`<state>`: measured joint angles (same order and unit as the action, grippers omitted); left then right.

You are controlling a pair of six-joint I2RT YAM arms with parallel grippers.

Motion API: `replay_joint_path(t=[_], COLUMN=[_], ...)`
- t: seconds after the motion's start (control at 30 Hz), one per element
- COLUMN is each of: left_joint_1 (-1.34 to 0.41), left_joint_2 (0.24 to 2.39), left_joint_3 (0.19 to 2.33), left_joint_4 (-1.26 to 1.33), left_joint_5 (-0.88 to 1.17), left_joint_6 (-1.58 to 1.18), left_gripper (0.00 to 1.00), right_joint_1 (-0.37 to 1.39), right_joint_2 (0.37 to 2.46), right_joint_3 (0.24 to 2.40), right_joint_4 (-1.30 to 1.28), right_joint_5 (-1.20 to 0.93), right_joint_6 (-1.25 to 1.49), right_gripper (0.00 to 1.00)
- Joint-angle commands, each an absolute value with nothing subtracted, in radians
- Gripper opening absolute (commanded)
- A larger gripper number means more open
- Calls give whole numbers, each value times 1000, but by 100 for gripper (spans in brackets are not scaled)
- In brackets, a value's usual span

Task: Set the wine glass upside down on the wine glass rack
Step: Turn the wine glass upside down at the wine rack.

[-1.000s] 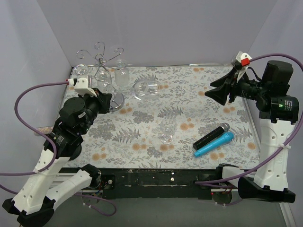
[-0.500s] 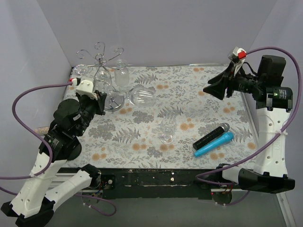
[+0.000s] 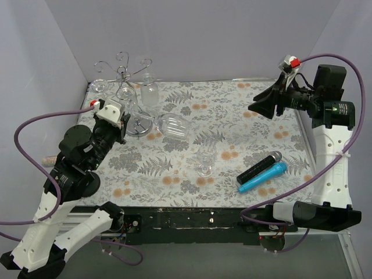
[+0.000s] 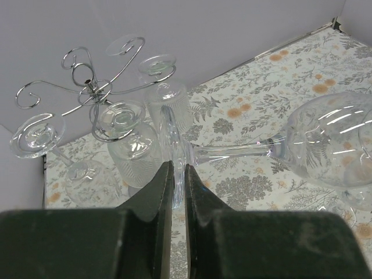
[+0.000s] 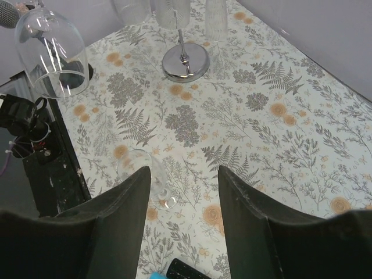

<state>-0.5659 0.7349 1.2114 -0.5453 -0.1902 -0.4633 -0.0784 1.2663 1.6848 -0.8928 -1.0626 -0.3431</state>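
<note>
My left gripper (image 4: 174, 174) is shut on the round foot of a clear wine glass (image 4: 328, 139). The glass lies level above the table, its stem running right to the bowl (image 3: 172, 124). The wine glass rack (image 4: 93, 93), a silver wire stand with curled arms, rises just behind it at the back left (image 3: 123, 72). Several glasses hang upside down from its arms. My right gripper (image 3: 256, 107) hovers open high over the table's back right with nothing between its fingers (image 5: 185, 174). In the right wrist view the rack's shiny base (image 5: 185, 63) and the held glass's bowl (image 5: 51, 49) lie far ahead.
A small clear glass (image 3: 204, 160) stands near the table's middle, under my right gripper's view (image 5: 145, 174). A black microphone (image 3: 260, 167) and a blue one (image 3: 263, 177) lie side by side at the front right. Grey walls close the back and sides.
The left arm has lifted and turned, bringing the held glass slightly nearer and leftward. The right arm has shifted a little left, still open.
</note>
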Motion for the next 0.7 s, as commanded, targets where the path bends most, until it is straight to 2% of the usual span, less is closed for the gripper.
replay_joint_path(t=[0.0,0.67], left_joint_1=[-566,-571], left_joint_2=[704,672], left_joint_3=[1249,1172], left_joint_4=[-465,-486], left_joint_5=[-152,-60], left_joint_6=[-384,-233], left_gripper=[0,0], right_joint_1=[-75,38], right_joint_2=[1284,1350], right_joint_3=[1697,1710], right_joint_4=[-835,-752], right_joint_5=[-1098,-1057], right_joint_6=[-315,-250], right_gripper=[58,57])
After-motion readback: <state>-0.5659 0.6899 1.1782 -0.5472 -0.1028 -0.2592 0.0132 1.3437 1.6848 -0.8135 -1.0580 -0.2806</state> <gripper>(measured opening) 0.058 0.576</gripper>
